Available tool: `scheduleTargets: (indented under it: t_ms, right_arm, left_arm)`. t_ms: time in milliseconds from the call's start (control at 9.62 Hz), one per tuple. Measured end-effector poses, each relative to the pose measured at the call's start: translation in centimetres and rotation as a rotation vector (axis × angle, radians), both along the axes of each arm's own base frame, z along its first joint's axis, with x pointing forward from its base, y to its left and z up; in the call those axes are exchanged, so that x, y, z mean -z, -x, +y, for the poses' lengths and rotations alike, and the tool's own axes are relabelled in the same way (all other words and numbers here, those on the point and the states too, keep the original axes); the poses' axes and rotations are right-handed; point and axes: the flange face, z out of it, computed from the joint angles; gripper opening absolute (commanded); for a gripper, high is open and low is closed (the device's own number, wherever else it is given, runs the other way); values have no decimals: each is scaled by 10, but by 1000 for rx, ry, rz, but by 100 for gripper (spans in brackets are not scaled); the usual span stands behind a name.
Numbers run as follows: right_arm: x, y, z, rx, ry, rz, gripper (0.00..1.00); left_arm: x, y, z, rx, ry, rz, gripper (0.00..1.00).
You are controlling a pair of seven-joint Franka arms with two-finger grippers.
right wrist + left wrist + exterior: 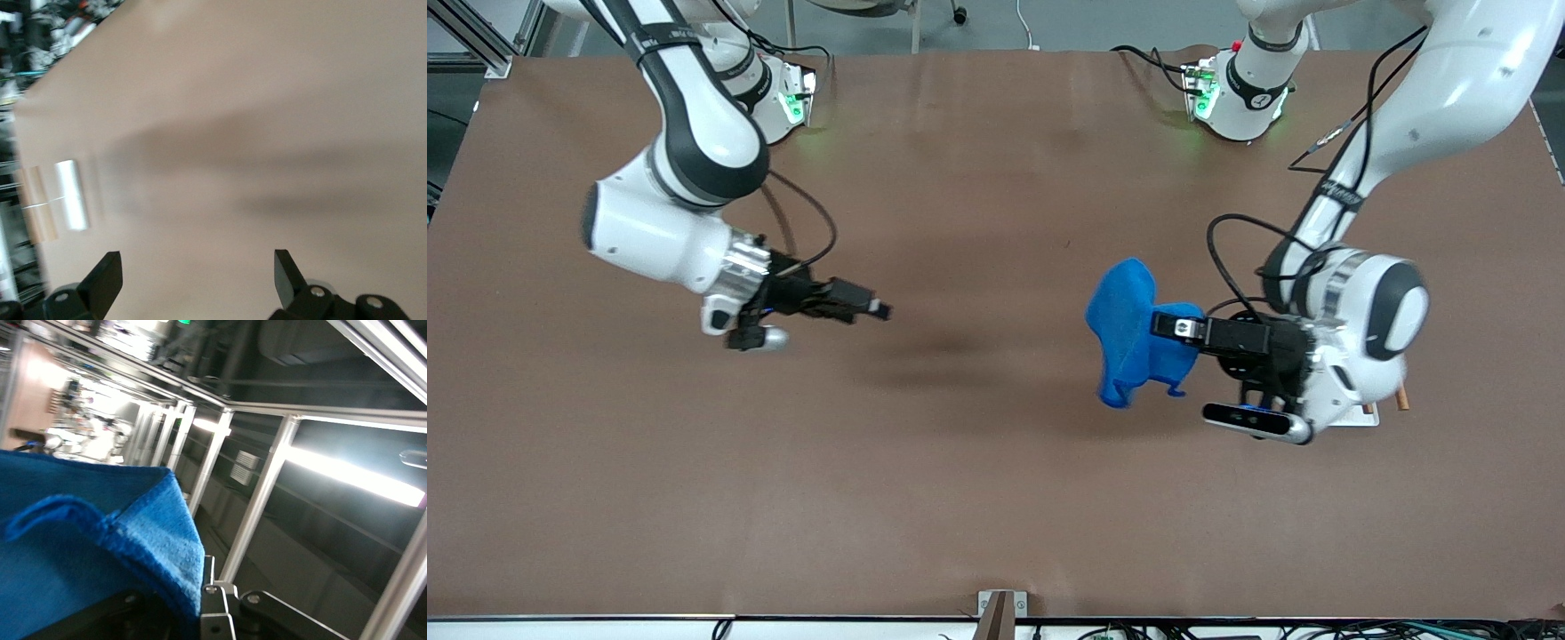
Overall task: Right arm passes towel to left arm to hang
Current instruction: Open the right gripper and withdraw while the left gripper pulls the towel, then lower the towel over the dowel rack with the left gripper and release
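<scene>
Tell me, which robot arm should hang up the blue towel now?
The left arm, I think. Its left gripper is already shut on the towel, holding it up over the table. The right gripper is open, holds nothing, and hovers over the right arm's end of the table.

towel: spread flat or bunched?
Bunched. The towel hangs crumpled off the table from the left tool, shut on it; right tool is open, empty.

The towel is bright blue, soft and crumpled, gripped at one edge by the left pincer and hanging bunched off its tips, up over the table. In the left wrist view its darker hem and small loop lie right against the pincer.
</scene>
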Motion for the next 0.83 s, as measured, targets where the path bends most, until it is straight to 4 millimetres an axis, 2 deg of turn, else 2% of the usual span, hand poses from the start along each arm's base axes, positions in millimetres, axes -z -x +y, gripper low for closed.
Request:
scheduleTargets:
  t_ms: [104,208,416,623,831]
  right_arm:
    - [-3,-6,-42,17,83,-20,100]
    - [-7,-10,-85,32,169,-35,100]
    - [-16,-9,-151,20,333,-38,100]
    - [-54,1,-201,5,443,-24,100]
    - [-113,7,-229,-34,546,8,100]
  left_arm:
    - [-14,-3,19,22,-105,31,0]
    - [-18,-5,36,40,-207,62,0]
    - [-26,-2,61,66,-430,111,0]
    - [-40,9,75,79,-702,146,0]
    - [-44,19,90,70,-965,150,0]
